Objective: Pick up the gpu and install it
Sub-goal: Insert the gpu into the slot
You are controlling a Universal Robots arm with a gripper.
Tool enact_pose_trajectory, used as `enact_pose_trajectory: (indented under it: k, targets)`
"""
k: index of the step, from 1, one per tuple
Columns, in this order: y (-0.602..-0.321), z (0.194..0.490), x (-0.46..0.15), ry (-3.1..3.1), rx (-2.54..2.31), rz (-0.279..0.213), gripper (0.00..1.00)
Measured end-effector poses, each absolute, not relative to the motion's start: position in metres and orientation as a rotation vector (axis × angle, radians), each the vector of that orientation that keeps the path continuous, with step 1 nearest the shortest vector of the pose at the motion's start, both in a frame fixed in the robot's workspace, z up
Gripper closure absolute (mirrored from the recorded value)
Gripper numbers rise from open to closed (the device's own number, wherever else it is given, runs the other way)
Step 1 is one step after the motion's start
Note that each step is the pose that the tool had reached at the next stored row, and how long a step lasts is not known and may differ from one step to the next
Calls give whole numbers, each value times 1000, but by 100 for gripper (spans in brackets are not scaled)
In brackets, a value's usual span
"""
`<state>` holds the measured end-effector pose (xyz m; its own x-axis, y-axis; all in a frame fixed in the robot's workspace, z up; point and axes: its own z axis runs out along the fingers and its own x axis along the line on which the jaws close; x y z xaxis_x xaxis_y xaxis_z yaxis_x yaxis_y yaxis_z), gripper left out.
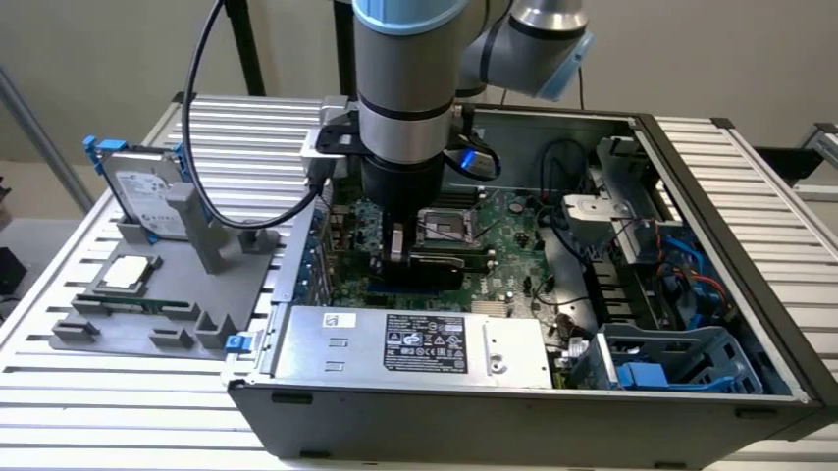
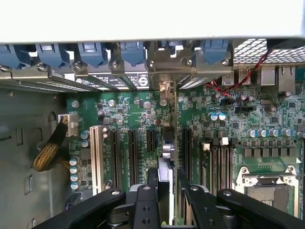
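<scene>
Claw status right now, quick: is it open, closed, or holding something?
Claw: closed on the graphics card, holding it edge-on over the motherboard slots inside the computer case.

The counter [image 1: 772, 186] has a surface of parallel ribbed aluminium slats, pale grey. Behind it stands a plain beige wall [image 1: 92, 59]. A dark vertical post [image 1: 246, 44] rises at the rear edge. A slanted metal pole [image 1: 39, 137] stands at the exterior view's left. Lighting is even and diffuse.
</scene>
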<state>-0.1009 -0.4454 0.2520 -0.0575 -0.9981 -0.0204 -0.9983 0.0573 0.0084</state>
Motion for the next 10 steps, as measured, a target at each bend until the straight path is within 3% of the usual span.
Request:
enact_pose_trajectory:
  k: [10]
  targets:
    - [-445, 256, -101, 2281, -2154, 35, 100]
